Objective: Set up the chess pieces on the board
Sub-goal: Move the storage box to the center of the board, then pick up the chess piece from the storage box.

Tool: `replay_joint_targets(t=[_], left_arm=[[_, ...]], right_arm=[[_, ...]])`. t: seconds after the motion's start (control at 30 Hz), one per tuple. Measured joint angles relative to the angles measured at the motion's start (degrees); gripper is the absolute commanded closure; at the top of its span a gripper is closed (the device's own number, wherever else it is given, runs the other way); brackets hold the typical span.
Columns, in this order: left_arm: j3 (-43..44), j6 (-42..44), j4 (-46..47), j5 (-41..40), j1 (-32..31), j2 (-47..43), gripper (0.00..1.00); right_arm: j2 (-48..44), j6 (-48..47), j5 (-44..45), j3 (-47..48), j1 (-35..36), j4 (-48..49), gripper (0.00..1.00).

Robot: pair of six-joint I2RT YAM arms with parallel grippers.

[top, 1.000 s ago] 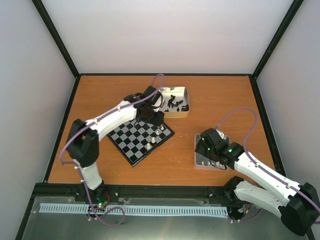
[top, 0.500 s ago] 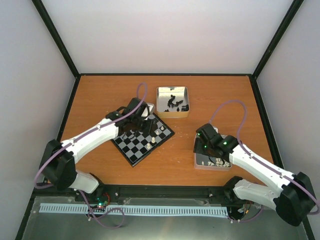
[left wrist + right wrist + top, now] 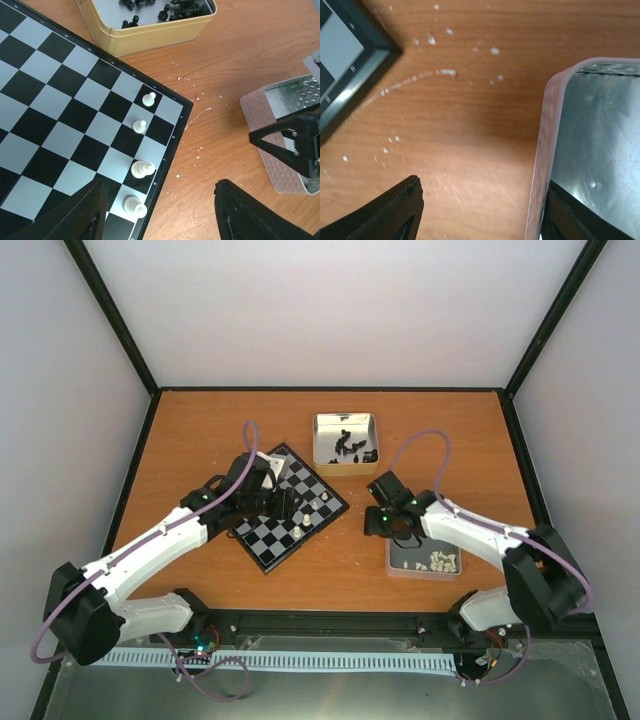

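The board (image 3: 262, 536) lies left of centre on the table, turned diagonally. Several cream-white chess pieces (image 3: 142, 169) stand in a row along its right edge, also seen from above (image 3: 308, 514). More white pieces (image 3: 437, 560) lie in the near right tin (image 3: 400, 562). Black pieces (image 3: 345, 445) lie in the far tin (image 3: 346, 468). My left gripper (image 3: 288, 506) hovers over the board's right side, open and empty (image 3: 162, 220). My right gripper (image 3: 378, 523) is open and empty (image 3: 480, 210) at the near tin's left rim (image 3: 545, 150), with the rim between its fingers.
The far tin (image 3: 150, 40) stands just beyond the board's far corner. The near tin (image 3: 280, 165) and my right gripper (image 3: 295, 145) show at the right of the left wrist view. Black frame rails and pale walls enclose the table (image 3: 200, 430).
My left gripper pulled back from the far tin to above the board's right side. My right gripper moved left to the near tin's rim toward the board.
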Motion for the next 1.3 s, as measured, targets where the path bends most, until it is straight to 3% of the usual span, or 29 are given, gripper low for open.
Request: replay_joint_targets(t=[0.27,0.5,0.67,0.87,1.13,1.3], left_arm=[[0.8,0.3,2.8,-4.5,0.4,1.8,0.38],[2.2,0.7,6.4,-8.3,1.0,2.8,0.38],[5.6,1.3,6.9,-9.4,1.0,5.1,0.38],[11.2,1.5,6.6,-10.1,1.0,6.7,0.38],[11.2,-0.9,5.9,-9.0,1.0,5.4,0.37],[10.0,-1.7,6.4,-9.1,1.0,3.4,0.37]], right_arm=[[10.7,-0.9,0.2,9.5,0.0,3.8,0.37],[16.1,-1.0,7.3,18.6,-2.8,4.8,0.37],[14.5,-3.6,10.1,18.6,-5.8,2.4,0.37],[5.9,-4.7,8.5,16.5,-5.9,-9.1,0.42],[-1.4,-2.2,2.7,5.2,-5.9,-25.0,0.50],[-0.3,-1.8,2.8,3.9,-5.9,-27.9,0.53]])
